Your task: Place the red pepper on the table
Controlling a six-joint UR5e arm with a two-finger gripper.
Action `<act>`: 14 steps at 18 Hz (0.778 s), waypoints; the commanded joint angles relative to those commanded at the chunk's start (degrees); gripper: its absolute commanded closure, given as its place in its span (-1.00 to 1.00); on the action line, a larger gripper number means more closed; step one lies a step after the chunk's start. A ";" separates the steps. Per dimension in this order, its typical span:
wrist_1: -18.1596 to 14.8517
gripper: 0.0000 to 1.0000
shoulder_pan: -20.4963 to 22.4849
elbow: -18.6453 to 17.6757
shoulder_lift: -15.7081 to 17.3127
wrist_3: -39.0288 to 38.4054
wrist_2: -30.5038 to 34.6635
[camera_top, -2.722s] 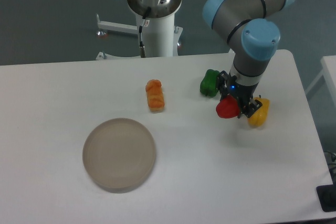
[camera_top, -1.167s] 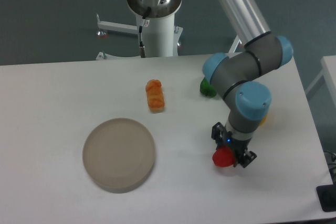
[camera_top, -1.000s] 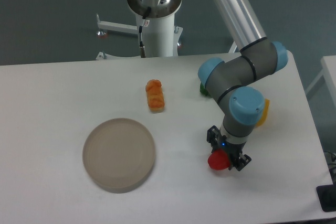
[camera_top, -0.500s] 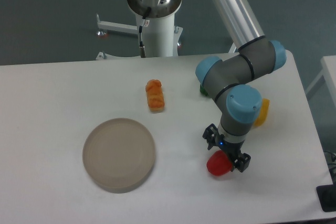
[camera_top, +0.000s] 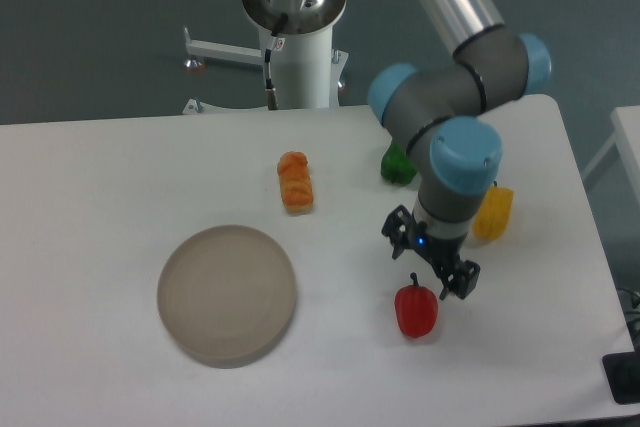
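Red pepper (camera_top: 416, 311) lying on its side on the table (camera_top: 120, 172); gripper (camera_top: 431, 262) spread wide just above, apparently clear. Best lifted straight up, avoiding the stem.

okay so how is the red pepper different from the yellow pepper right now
The red pepper is glossy red; the yellow pepper is yellow.
The red pepper lies fully in view with its dark stem pointing to the back; the yellow pepper is partly hidden behind the arm, its stem not visible.
The red pepper sits nearer the front edge, just below the open gripper; the yellow pepper lies farther back and right.
Both rest on the white table.
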 joint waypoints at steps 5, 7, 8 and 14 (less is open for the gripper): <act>-8.45 -1.00 1.76 -0.09 1.94 9.39 3.23; -9.34 -1.00 1.67 -0.26 1.86 9.58 4.04; -9.25 -1.00 1.67 -0.87 1.94 10.02 4.22; -8.64 -1.00 1.93 -1.05 2.29 10.99 4.40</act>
